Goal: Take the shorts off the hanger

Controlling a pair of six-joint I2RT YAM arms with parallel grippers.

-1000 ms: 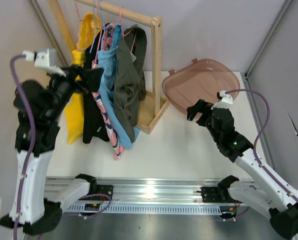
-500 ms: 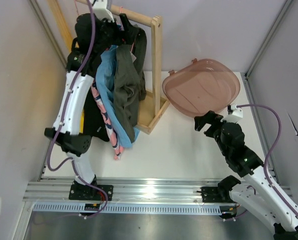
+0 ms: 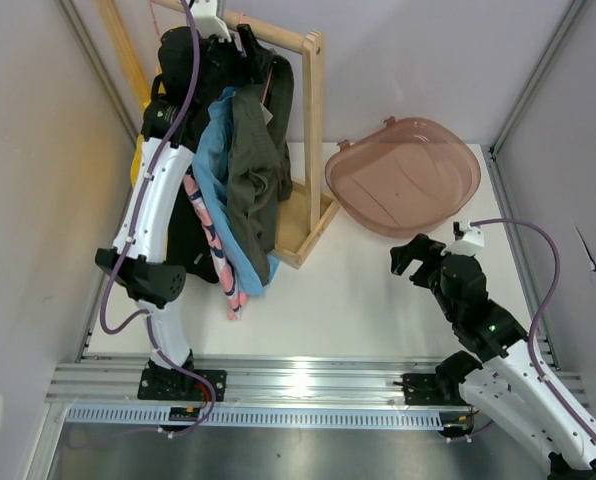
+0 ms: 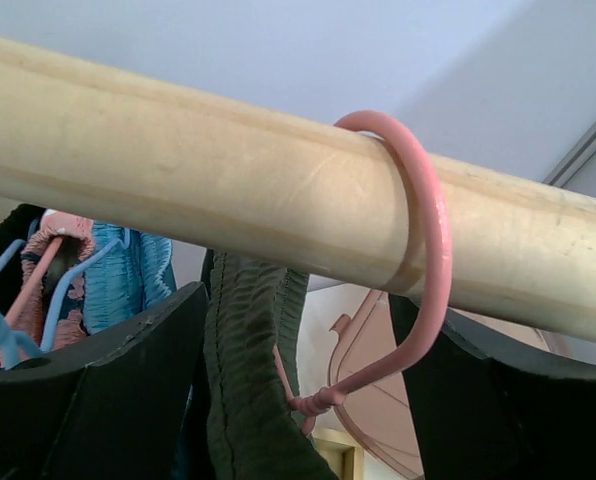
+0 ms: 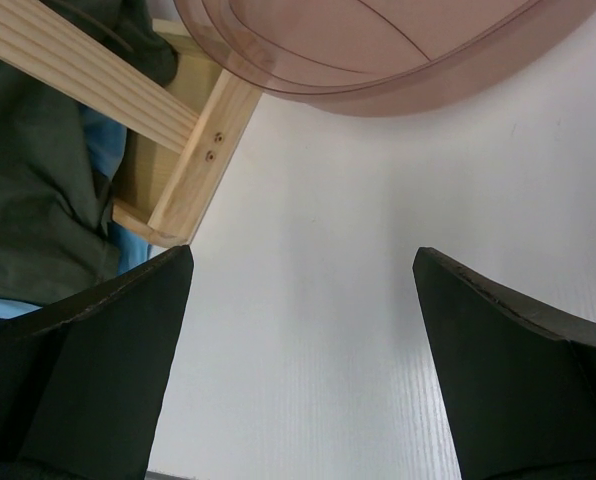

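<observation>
Grey walls (image 3: 38,150) enclose a white surface (image 3: 378,290). At its back left a wooden rack (image 3: 316,130) carries clothes (image 3: 210,145), a brown tub (image 3: 403,175) beside it. Dark green shorts (image 3: 253,170) hang there on a pink hanger (image 4: 428,230). The left fingers (image 4: 98,400) stand apart around its hook; the right fingers (image 5: 88,350) gape wide over the surface

Overhead camera looks down; close wrist views share the rack (image 3: 316,130), left nearest hanger (image 4: 435,240).

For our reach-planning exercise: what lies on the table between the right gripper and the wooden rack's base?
Nothing: bare white table between right gripper and rack base, clearest in the top view.
</observation>
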